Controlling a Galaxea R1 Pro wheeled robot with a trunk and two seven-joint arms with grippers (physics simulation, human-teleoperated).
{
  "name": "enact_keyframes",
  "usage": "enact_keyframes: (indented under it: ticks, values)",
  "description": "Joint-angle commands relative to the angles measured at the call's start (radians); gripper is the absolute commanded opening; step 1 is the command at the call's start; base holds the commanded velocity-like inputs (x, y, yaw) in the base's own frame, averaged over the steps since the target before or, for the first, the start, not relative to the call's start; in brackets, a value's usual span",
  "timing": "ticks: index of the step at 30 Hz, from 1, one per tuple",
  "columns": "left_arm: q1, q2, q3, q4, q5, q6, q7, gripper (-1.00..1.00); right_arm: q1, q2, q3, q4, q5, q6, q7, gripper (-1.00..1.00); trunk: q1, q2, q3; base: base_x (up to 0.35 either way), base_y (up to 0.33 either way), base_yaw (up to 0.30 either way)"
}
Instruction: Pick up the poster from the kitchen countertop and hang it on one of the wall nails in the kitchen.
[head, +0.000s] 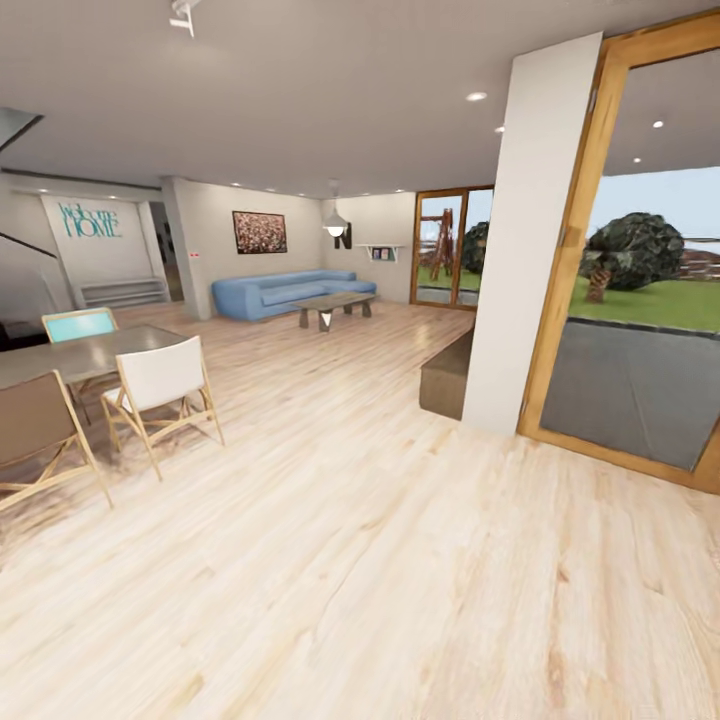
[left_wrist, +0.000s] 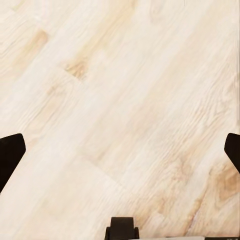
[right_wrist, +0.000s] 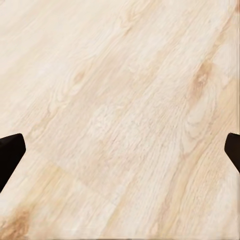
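The poster, the kitchen countertop and the wall nails are out of view; the head view looks across a living and dining room. My left gripper (left_wrist: 120, 155) hangs open over pale wood floor (left_wrist: 125, 90), its dark fingertips (left_wrist: 10, 155) far apart with nothing between them. My right gripper (right_wrist: 120, 155) is open too, over the same planks.
A dining table (head: 70, 352) with a white chair (head: 160, 385) and a brown chair (head: 35, 430) stands at the left. A white pillar (head: 530, 230) and a wood-framed glass door (head: 640, 300) are at the right. A blue sofa (head: 285, 292) and a reddish painting (head: 259, 232) lie far ahead.
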Motion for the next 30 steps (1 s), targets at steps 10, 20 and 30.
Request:
enact_keyframes:
  ticks: [10,20,30]
  values:
    - [0.0,0.0,0.001,-0.001,0.0,-0.013,0.0,1.0,-0.001,0.0,-0.001,0.001,-0.001,-0.003,-0.002,1.0,0.0,0.0,-0.001,0.0,0.003,-0.264]
    - [0.0,0.0,0.001,-0.001,0.0,-0.014,0.0,1.0,-0.001,0.0,-0.001,0.001,-0.001,-0.003,-0.002,1.0,0.0,0.0,-0.001,0.0,0.0,-0.268]
    - [0.0,0.0,0.001,0.0,0.0,-0.014,0.0,1.0,0.0,0.0,-0.001,0.001,-0.001,-0.003,-0.002,1.0,0.0,0.0,-0.001,0.0,0.0,-0.269]
